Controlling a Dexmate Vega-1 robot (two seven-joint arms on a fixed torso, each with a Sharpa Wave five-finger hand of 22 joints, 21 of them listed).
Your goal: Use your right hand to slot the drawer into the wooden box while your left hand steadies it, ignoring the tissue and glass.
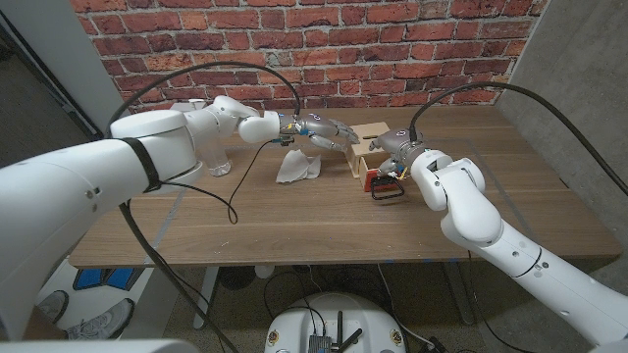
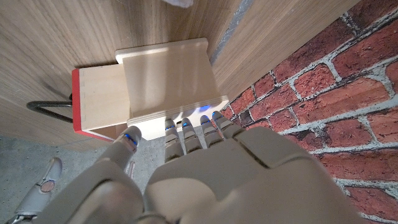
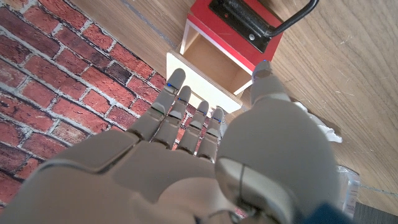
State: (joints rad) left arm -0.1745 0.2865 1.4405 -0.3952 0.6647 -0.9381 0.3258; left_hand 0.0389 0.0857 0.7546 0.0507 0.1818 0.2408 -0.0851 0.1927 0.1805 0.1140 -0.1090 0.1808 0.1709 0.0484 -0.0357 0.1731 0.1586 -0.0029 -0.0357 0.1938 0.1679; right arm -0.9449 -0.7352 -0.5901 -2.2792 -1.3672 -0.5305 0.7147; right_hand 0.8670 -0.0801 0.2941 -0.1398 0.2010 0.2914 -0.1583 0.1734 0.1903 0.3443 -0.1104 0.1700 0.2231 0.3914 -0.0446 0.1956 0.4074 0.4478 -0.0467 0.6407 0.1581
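Drawer (image 2: 98, 98) sits partly inside the box (image 2: 168, 79) — left hand (image 1: 320, 128) is at the box's top left edge to steady it, right hand (image 1: 394, 149), fingers spread, rests on the box behind the drawer.

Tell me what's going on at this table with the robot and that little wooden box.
The robot is fitting a drawer with a red front and a black handle into a small wooden box. The left hand has its fingers at the top left edge of the box, steadying it. The right hand is at the drawer's side of the box. The drawer is partly in and still sticks out. A crumpled tissue and a glass sit off to the left, untouched.
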